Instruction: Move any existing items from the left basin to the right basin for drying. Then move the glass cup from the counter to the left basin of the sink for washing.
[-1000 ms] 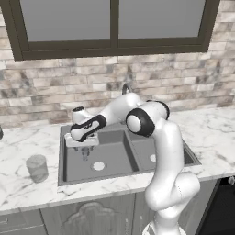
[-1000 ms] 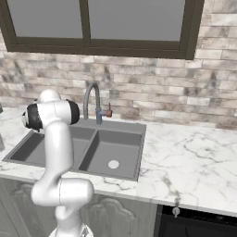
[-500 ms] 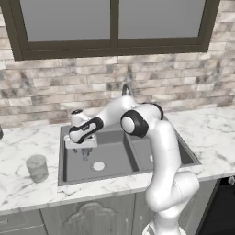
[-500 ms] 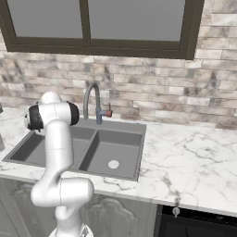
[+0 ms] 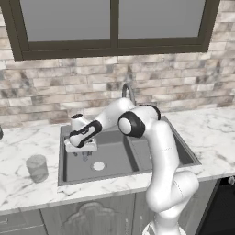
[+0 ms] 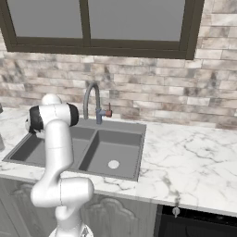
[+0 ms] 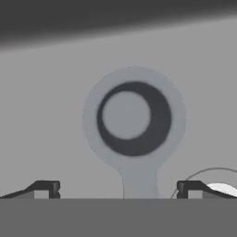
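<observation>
Seen from straight above in the hand view, the small grey mug (image 7: 133, 118) stands in the left basin (image 5: 112, 158) as a round rim with a handle running toward the view's bottom. My gripper (image 7: 118, 189) is open, one fingertip on each side of the mug and well apart from it. In the left base view the gripper (image 5: 84, 153) hangs low inside the left basin, just left of its pale drain (image 5: 98, 166). The clear tumbler (image 5: 36, 167) stands upright on the white marble counter (image 5: 27, 193), left of the sink. The right basin (image 6: 115, 150) holds nothing.
A curved steel tap (image 6: 90, 99) rises behind the sink's divider. My arm (image 5: 151, 137) arches over the divider and hides much of the right basin in the left base view. A brick wall and a window stand behind the counter.
The hand has sunk lower into the left basin and drifted slightly left. The tumbler has not moved.
</observation>
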